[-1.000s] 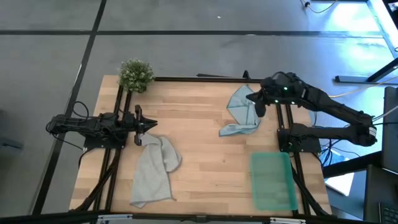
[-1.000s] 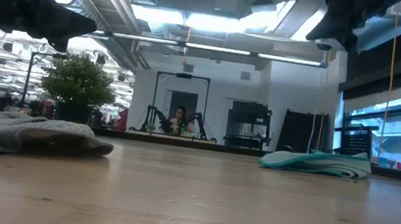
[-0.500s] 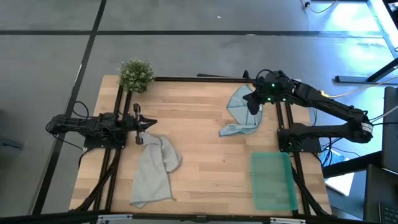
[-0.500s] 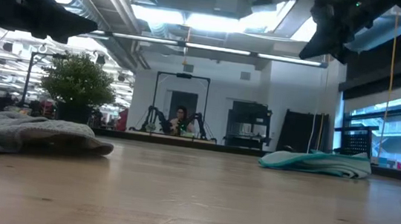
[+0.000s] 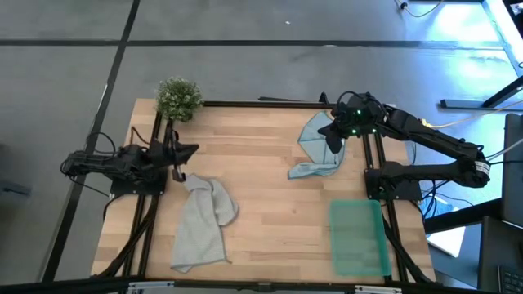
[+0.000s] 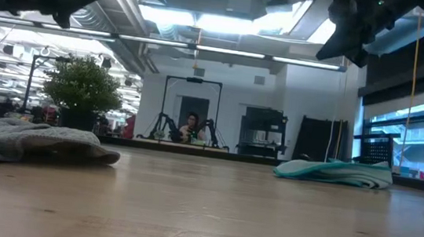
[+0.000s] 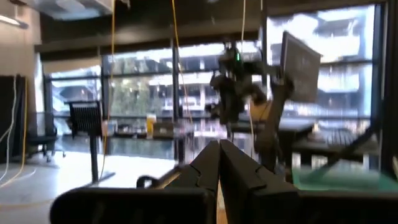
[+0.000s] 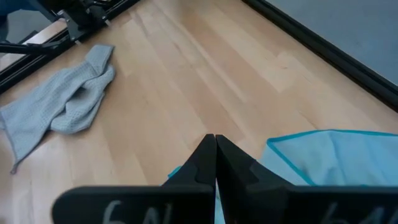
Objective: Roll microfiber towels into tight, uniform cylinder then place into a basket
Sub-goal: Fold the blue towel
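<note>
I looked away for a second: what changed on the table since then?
The left gripper shut empty and lifted away from the grey towel. The right gripper, shut, moved in above the blue towel. Both towels, the basket and the plant stayed put.

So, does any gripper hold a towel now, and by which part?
No. Left gripper and right gripper are shut on nothing; grey towel and blue towel lie free.

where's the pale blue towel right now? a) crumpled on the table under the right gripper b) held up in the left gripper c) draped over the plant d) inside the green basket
a: the pale blue towel lies crumpled on the table, with the right gripper above its edge and the green basket apart from it.
</note>
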Motion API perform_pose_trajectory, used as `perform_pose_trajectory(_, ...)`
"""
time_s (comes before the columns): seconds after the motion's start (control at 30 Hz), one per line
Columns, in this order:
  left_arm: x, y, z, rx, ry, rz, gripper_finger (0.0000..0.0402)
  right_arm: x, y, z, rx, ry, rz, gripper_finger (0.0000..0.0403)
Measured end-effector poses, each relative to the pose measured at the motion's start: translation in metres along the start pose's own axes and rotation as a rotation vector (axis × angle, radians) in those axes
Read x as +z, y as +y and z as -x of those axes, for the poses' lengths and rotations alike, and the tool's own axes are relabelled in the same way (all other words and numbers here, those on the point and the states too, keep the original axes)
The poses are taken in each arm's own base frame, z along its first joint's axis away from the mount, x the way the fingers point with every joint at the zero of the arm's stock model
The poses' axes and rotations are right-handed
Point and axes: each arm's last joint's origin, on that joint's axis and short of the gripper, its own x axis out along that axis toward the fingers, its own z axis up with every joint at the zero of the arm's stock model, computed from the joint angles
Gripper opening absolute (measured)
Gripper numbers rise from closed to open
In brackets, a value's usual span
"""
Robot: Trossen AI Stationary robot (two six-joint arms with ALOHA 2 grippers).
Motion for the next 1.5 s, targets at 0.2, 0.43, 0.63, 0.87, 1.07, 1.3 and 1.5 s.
perform_pose_trajectory(0.2, 0.020, 0.003, -0.002, 0.046, -0.017, 0.019, 0.0024, 0.000, 0.000, 0.000, 0.000, 0.000, 0.020, 0.0005)
perform_pose_trajectory(0.43, 0.065, 0.002, -0.018, 0.038, 0.103, -0.038, 0.0037, 0.000, 0.000, 0.000, 0.000, 0.000, 0.025, 0.0005)
perform_pose_trajectory(0.63, 0.091, -0.006, -0.052, 0.043, 0.286, -0.112, 0.0045, 0.000, 0.000, 0.000, 0.000, -0.004, 0.077, 0.0005)
perform_pose_trajectory(0.87, 0.093, -0.021, -0.093, 0.060, 0.456, -0.113, 0.0045, 0.001, 0.000, 0.000, 0.001, -0.013, 0.101, 0.0006)
perform_pose_trajectory(1.07, 0.088, -0.027, -0.108, 0.058, 0.503, -0.125, 0.0033, 0.003, -0.004, -0.011, -0.092, 0.002, 0.022, 0.0040)
perform_pose_trajectory(1.3, 0.084, -0.029, -0.111, 0.067, 0.517, -0.094, 0.0020, 0.000, -0.025, -0.044, -0.162, 0.144, -0.209, 0.0095)
perform_pose_trajectory(1.5, 0.084, -0.029, -0.111, 0.070, 0.516, -0.081, 0.0011, -0.007, -0.041, -0.078, -0.166, 0.300, -0.258, 0.0110)
